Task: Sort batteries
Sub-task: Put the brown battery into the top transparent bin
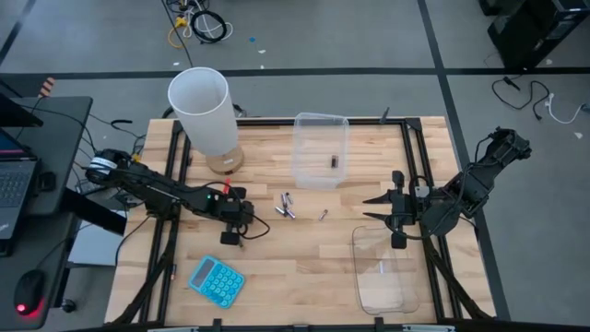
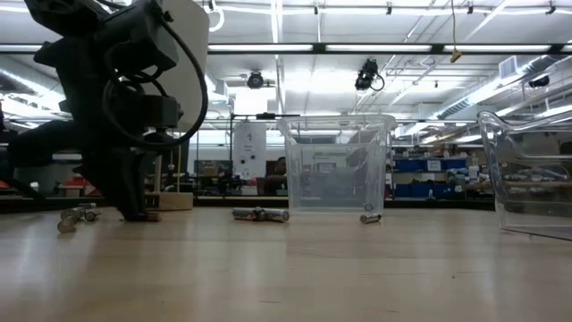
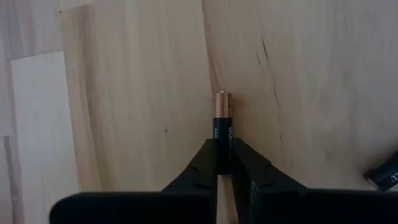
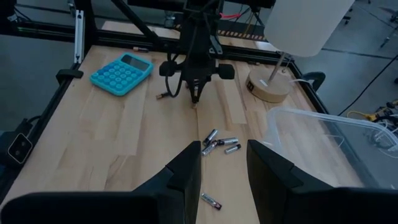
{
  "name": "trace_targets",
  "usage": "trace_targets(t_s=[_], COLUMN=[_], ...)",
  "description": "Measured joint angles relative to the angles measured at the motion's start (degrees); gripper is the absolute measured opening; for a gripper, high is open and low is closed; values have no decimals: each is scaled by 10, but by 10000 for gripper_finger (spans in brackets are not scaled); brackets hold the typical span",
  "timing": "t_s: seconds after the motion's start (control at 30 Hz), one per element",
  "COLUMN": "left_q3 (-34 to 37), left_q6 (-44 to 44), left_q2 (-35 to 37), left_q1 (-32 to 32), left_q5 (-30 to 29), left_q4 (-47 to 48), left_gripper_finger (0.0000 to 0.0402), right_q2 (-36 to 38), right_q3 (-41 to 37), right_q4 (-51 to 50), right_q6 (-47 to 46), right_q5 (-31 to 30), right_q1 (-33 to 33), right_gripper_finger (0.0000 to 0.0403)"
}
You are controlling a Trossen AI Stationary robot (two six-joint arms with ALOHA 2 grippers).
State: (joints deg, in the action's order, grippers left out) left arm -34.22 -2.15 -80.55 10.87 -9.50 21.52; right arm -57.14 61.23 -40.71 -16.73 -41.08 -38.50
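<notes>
The left gripper (image 3: 224, 163) stands low over the table's left-centre, its two dark fingers (image 3: 202, 168) pressed against the sides of one battery (image 3: 222, 127), a dark cell with a copper-coloured end, which lies flat on the wooden table (image 1: 277, 258) and projects forward beyond the fingertips. The grip sits on the cell's dark rear half, so the copper end is free. A second dark cell (image 3: 382, 174) shows at the edge of the left wrist view, close by. To the right of this gripper, a small cluster of batteries (image 1: 287, 206) lies near the table's centre, with a single cell (image 1: 323, 215) just beyond it. Two more dark cells rest inside the far clear tub (image 1: 320, 124). The near clear tub (image 1: 383, 272) sits at the right. The right gripper (image 4: 222, 180) waits at the table's right side, fingers partly open and holding nothing. Assessment: the cells are judged small, rigid and light, with smooth round casings liable to roll or slip out endwise; a hold across the middle of the barrel should be the most secure. The white lamp (image 1: 205, 111) and blue calculator (image 1: 218, 279) stand clear of the work.
</notes>
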Motion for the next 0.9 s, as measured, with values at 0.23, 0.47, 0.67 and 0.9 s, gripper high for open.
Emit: trace_targets(t_s=[0.23, 0.47, 0.67, 0.9], left_q3=[-5, -17, -36, -69], left_q6=[0, 0, 0, 15], left_q2=[-1, -1, -1, -1], left_q1=[0, 0, 0, 1], left_q5=[0, 0, 0, -1], left_q4=[-8, -4, 6, 13], left_gripper_finger=[21, 21, 21, 20], right_q2=[0, 0, 0, 0], right_q3=[0, 0, 0, 0], right_q4=[0, 0, 0, 0], right_q6=[0, 0, 0, 0], right_q5=[0, 0, 0, 0], right_q1=[0, 0, 0, 0], right_gripper_finger=[115, 115, 115, 115])
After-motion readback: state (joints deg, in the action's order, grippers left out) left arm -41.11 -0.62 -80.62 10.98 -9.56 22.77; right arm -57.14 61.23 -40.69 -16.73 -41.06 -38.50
